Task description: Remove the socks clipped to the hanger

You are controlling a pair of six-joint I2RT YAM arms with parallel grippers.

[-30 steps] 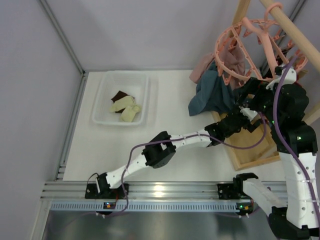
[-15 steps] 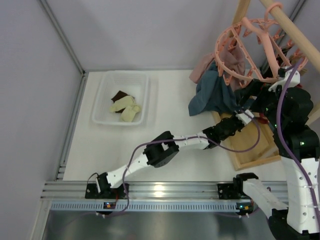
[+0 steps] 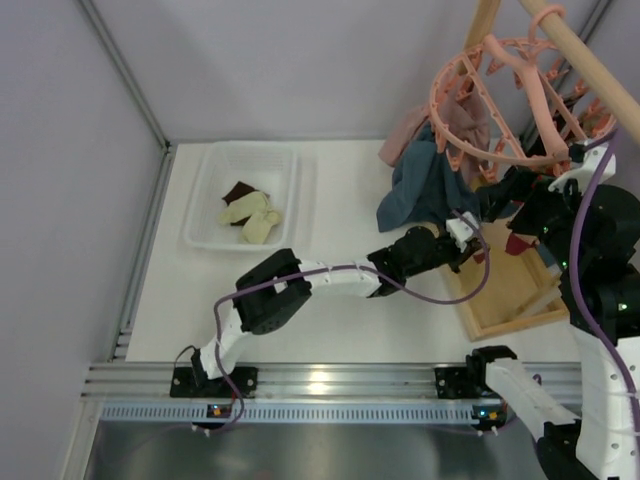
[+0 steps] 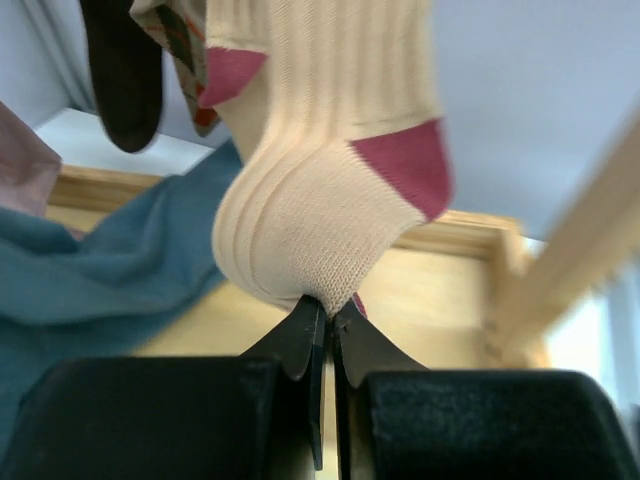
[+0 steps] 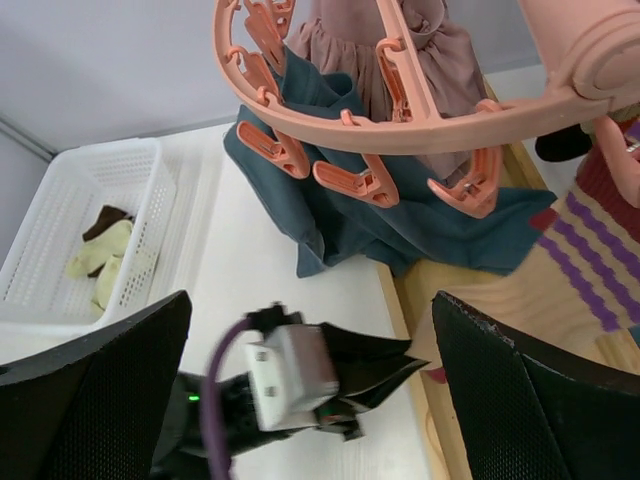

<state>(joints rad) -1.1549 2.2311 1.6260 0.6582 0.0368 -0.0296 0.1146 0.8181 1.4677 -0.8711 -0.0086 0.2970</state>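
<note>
One white table [image 3: 340, 330] carries one wooden pole frame [image 3: 590, 60] at the far right. One salmon-pink hanger [image 3: 437, 100] hangs from its pole. Beneath the ring, one teal cloth [image 3: 415, 195] and one dusty-pink garment [image 3: 405, 128] drape down and crowd the clips. One white basket [image 3: 290, 200] at the far left holds three socks [image 3: 250, 215]: two cream, one dark. Three more show hanging at the hanger in the left wrist view: a cream sock [image 4: 320, 220] with pink patches, a dark sock [image 4: 125, 80] and a patterned sock [image 4: 185, 60]. A maroon striped sock [image 5: 600, 230] shows at the right. The left gripper [image 4: 327, 315] is clenched, pinching the cream sock's lowest fold. The right gripper [image 5: 310, 310] gapes wide just below the ring, grasping nothing.
</note>
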